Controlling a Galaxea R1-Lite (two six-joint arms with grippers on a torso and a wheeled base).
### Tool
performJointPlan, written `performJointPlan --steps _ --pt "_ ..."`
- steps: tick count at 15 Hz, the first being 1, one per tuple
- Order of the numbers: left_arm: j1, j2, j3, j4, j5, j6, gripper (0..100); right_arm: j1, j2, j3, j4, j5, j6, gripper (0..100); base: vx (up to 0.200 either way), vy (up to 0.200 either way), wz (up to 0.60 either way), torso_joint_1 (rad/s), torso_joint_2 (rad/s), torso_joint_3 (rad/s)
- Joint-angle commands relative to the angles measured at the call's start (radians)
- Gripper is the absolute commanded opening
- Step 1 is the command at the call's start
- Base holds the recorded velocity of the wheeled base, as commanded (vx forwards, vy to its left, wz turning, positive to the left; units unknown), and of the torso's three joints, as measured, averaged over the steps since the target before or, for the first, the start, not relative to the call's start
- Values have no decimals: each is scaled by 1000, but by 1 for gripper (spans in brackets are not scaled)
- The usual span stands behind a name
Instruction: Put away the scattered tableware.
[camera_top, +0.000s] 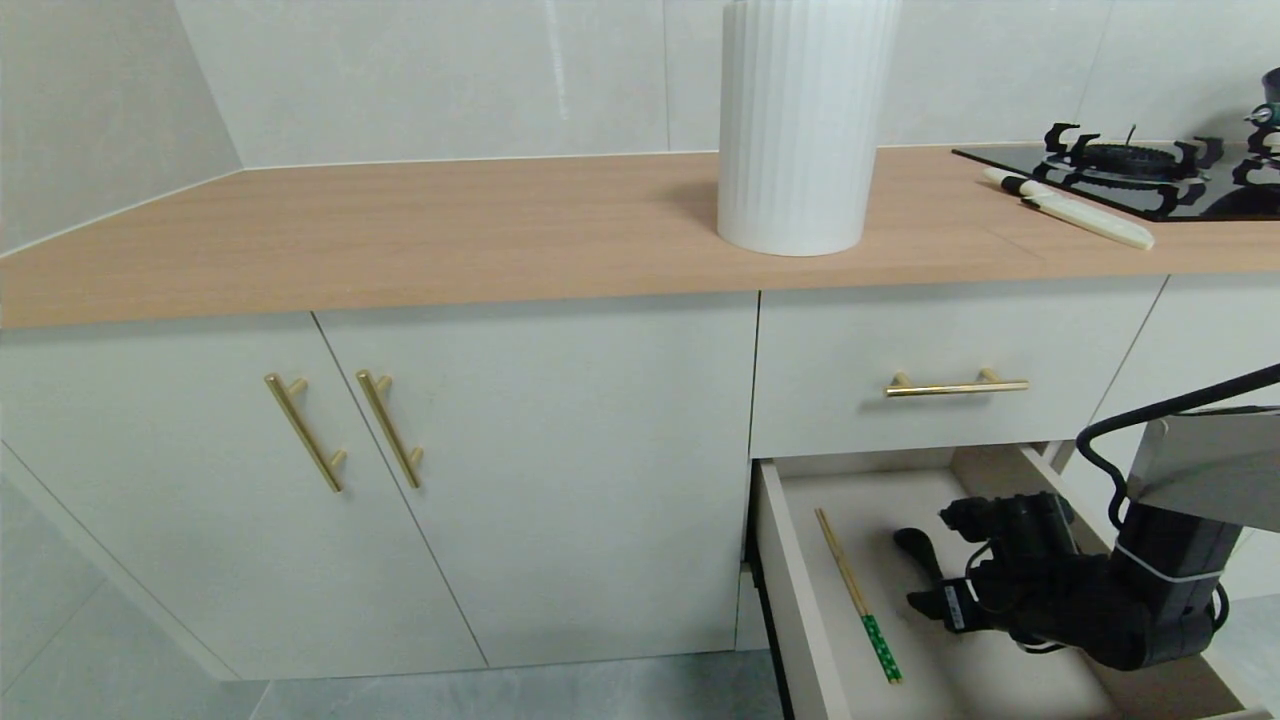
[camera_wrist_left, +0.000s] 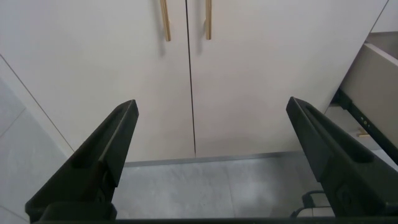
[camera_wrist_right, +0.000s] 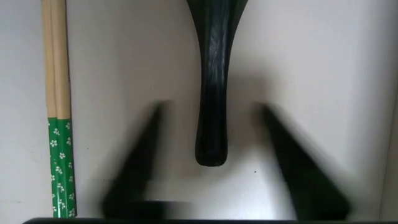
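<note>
Right gripper (camera_wrist_right: 210, 118) straddles slim black handle (camera_wrist_right: 211, 74); green-tipped wooden chopsticks (camera_wrist_right: 57, 93) alongside.

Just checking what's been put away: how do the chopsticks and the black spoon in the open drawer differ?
The chopsticks are a thin, pale wooden pair with green patterned ends; the black spoon is one dark, broader piece. The chopsticks lie clear of the right gripper, while the black spoon's handle sits between its open fingers. Both lie flat on the drawer floor.

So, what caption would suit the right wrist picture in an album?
Open right gripper straddles the handle of a black utensil lying in the drawer beside green-tipped chopsticks.
</note>
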Motion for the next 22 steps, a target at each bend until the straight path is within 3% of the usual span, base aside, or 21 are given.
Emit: performJointPlan --steps 1,8,11,17,22 --pt "0 1 0 0 0 0 100 0 -20 2 -3 0 2 100 0 0 0 0 0 0" --pt "0 1 0 0 0 0 100 0 -483 151 15 -8 31 100 0 0 0 0 0 0" --pt "0 1 0 0 0 0 100 3 -770 172 270 1 34 100 0 0 0 0 0 0" --pt "0 1 0 0 0 0 100 8 -963 180 595 3 77 100 0 0 0 0 0 0" --pt "0 1 0 0 0 1 100 9 -1014 179 644 9 74 100 -40 0 0 12 1 3"
